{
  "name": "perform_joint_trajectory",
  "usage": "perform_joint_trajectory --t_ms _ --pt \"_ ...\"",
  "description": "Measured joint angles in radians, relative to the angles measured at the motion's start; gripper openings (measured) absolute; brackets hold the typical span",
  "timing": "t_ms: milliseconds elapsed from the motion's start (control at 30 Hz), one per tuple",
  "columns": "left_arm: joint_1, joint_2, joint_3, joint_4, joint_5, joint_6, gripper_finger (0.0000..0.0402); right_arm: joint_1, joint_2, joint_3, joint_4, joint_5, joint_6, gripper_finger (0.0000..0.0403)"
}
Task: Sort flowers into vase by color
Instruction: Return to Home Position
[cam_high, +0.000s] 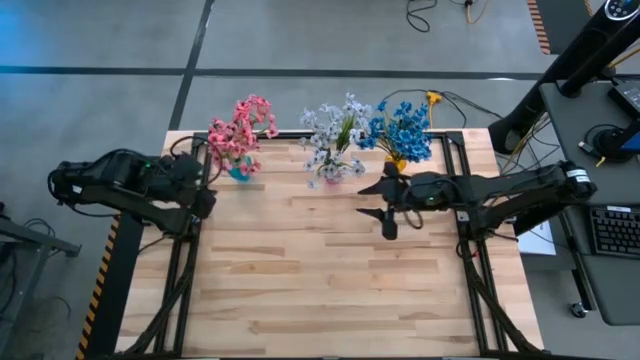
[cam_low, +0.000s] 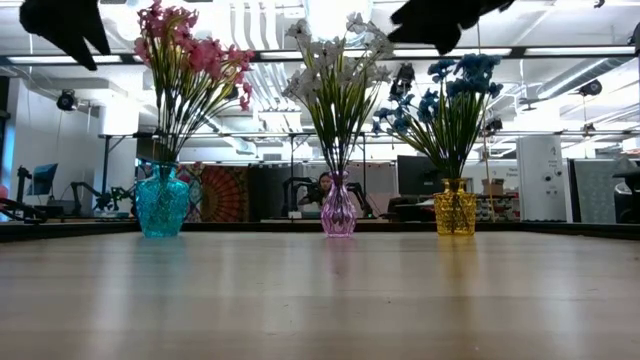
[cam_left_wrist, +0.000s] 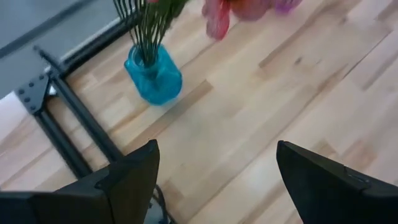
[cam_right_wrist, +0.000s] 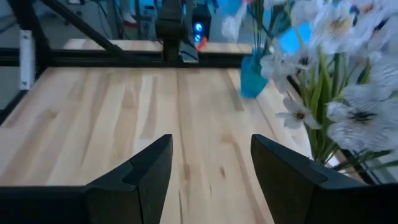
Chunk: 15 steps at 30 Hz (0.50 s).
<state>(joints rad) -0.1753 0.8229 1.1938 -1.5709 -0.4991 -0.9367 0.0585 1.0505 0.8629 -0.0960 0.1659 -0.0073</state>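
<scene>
Flowers (cam_high: 335, 135) in vases (cam_low: 338, 210) | near left gripper (cam_high: 207, 187), right gripper (cam_high: 386, 198) | both spread, empty

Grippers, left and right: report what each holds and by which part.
Nothing is held. The left gripper and right gripper are both open, empty, above the table.

No writing can be read from here: nothing legible on the turquoise vase (cam_low: 162, 205), the pink vase (cam_low: 338, 210), the yellow vase (cam_low: 455, 210) or the wooden surface (cam_low: 320, 300).
</scene>
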Motion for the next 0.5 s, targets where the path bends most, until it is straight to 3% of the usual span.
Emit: perform_joint_trajectory --t_ms 267,500 --pt "-0.187 -0.033 -0.011 0.163 -0.223 0.051 0.0301 0.000 -0.126 -0.103 0.053 -0.012 -0.065 0.0210" --pt "-0.482 -0.007 -0.059 0.244 -0.518 0.083 0.0279 0.000 -0.259 -0.237 0.147 -0.026 -0.104 0.0210"
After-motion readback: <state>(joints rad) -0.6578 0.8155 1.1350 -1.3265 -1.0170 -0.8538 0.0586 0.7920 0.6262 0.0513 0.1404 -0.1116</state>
